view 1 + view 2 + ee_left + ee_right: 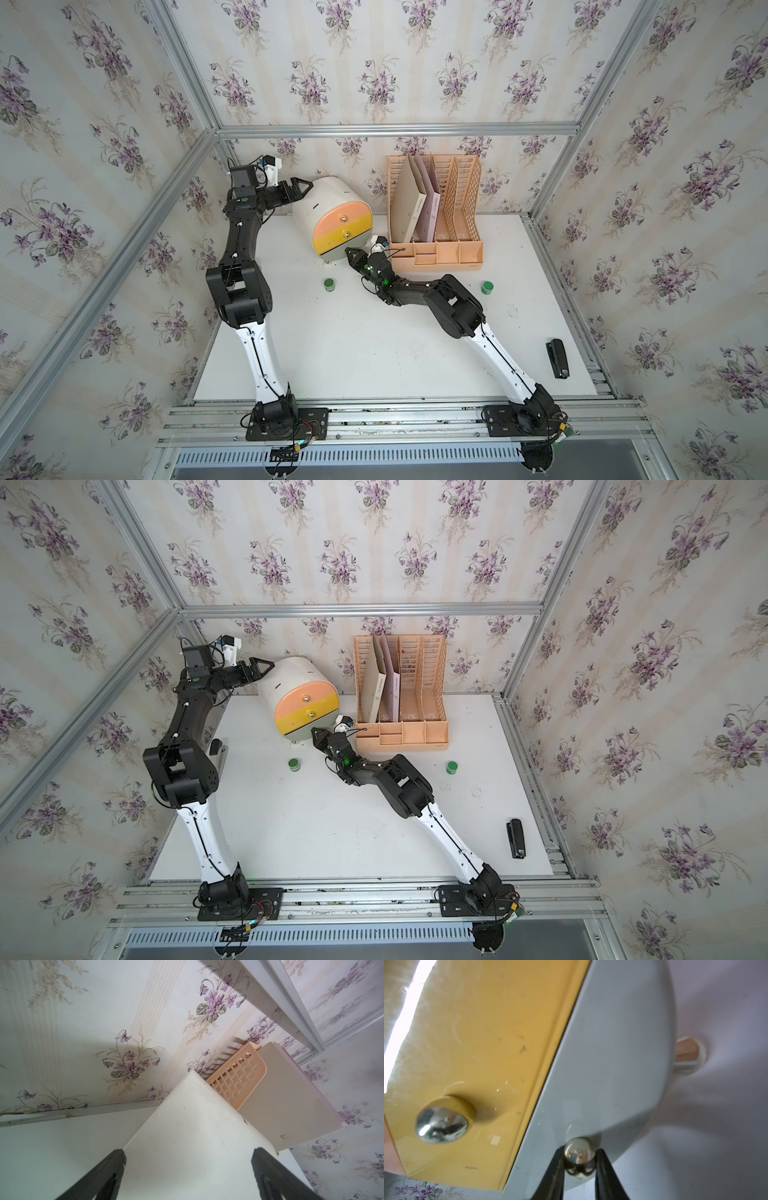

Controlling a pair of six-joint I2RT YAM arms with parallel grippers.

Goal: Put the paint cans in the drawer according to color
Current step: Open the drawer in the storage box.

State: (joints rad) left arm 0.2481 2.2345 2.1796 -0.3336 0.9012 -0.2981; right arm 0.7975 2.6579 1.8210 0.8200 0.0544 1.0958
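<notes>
Violet wallpaper (374, 62) surrounds the white table (353, 340). The right gripper (579, 1152) pinches the lowest knob (579, 1159) of the drawer (332, 220); the left gripper (189, 1152) is spread wide beside its shell.

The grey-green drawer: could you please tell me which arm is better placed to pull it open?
Right: the right fingers pinch the knob of the grey-green drawer; the left fingers stand open behind the chest.

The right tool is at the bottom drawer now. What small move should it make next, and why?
Probably pull straight back, gently, to slide the grey-green drawer open. The right tool is closed on its knob, the drawer looks shut, and two green paint cans wait on the table. The open left tool is beside the chest.
</notes>
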